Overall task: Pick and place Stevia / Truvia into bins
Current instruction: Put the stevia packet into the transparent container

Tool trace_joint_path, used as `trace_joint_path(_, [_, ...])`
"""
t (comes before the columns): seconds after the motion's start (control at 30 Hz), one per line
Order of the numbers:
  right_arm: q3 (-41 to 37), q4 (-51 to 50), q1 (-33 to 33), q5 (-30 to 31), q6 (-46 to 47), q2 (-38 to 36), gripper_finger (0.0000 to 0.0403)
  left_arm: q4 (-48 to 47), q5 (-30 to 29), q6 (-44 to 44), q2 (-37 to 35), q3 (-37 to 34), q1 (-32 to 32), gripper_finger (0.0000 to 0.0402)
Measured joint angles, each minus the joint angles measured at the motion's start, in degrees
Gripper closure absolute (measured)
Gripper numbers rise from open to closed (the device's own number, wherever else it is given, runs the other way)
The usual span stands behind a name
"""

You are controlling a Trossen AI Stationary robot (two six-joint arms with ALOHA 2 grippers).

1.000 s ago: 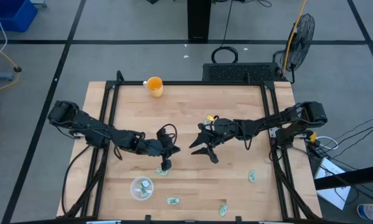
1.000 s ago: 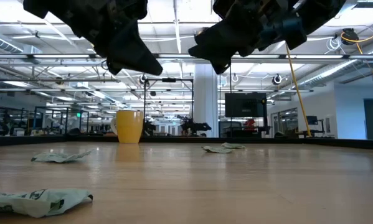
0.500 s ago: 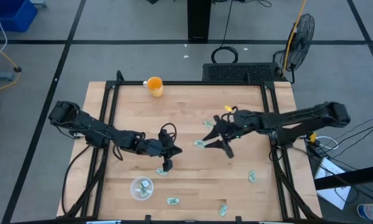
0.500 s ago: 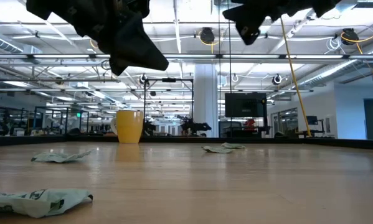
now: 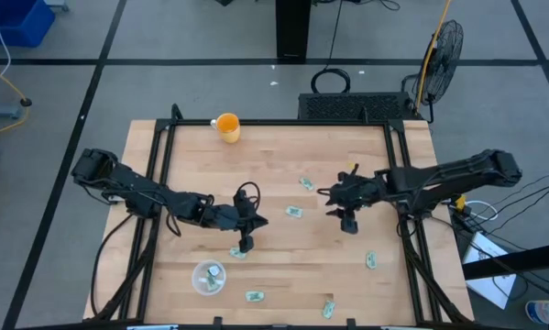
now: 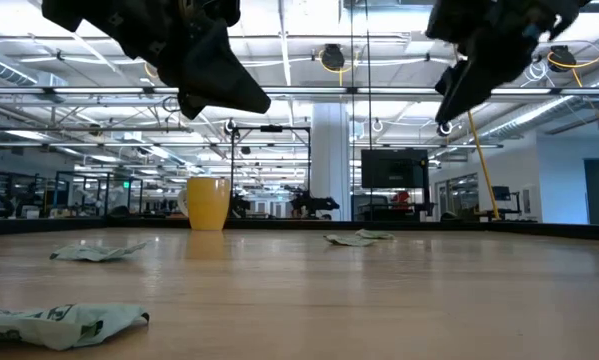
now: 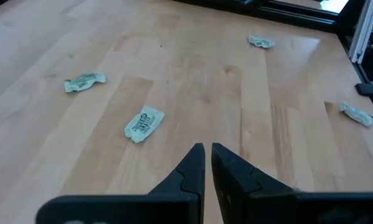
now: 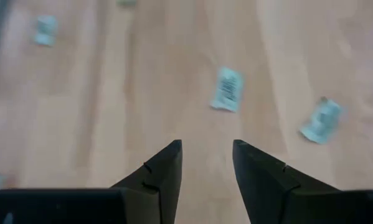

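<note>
Several green and white sachets lie flat on the wooden table: two near the middle point(image 5: 294, 212) point(image 5: 305, 182), one point(image 5: 238, 252) just under my left gripper, and others near the front edge point(image 5: 254, 295) point(image 5: 328, 308) point(image 5: 370, 260). The clear plastic cup point(image 5: 207, 278) stands at the front left with sachets inside. My left gripper point(image 5: 245, 243) point(image 7: 207, 149) hovers above the table, shut and empty, right of and beyond the cup. My right gripper point(image 5: 349, 223) point(image 8: 207, 149) is open and empty, above bare table right of the two middle sachets, one of which shows ahead of its fingers point(image 8: 227, 89).
A yellow cup point(image 5: 227, 126) stands at the far left of the table. Black frame rails point(image 5: 404, 197) run along the table's left and right sides. The two middle sachets lie between the two grippers, and bare wood lies across the far half of the table.
My right gripper has gone toward the table's right edge, uncovering the two middle sachets, which lie as before. It carries nothing.
</note>
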Motion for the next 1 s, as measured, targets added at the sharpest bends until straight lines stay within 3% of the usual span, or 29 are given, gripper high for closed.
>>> trace_joint_path(0.3, [-10.5, 2.4, -0.8, 12.6, -0.6, 0.0, 0.0268, -0.5, 0.0, -1.1, 0.0, 0.0, 1.1, 0.0369])
trace_joint_path(0.43, [-15.8, 15.3, -2.5, 18.9, -1.6, 0.0, 0.0268, -0.4, 0.0, -0.3, 0.0, 0.0, 1.7, 0.0369])
trace_joint_path(0.53, [-18.7, 25.3, -4.7, 18.0, -5.2, 0.0, 0.0268, -0.4, -0.1, -0.8, 0.0, 0.0, 2.7, 0.0369])
trace_joint_path(0.73, [-19.9, 33.5, -11.0, 17.2, -7.8, 2.6, 0.0268, -0.4, -0.2, -2.1, 0.0, 0.0, 4.1, 0.0369])
trace_joint_path(0.9, [-19.9, 42.3, -15.3, 9.9, -9.2, 9.8, 0.0268, -0.4, -0.2, -2.3, 0.0, 0.0, 4.9, 0.0369])
trace_joint_path(1.0, [-19.9, 46.1, -17.0, 8.6, -10.5, 15.5, 0.0268, -0.4, -0.1, -2.1, 0.0, 0.0, 4.9, 0.0369])
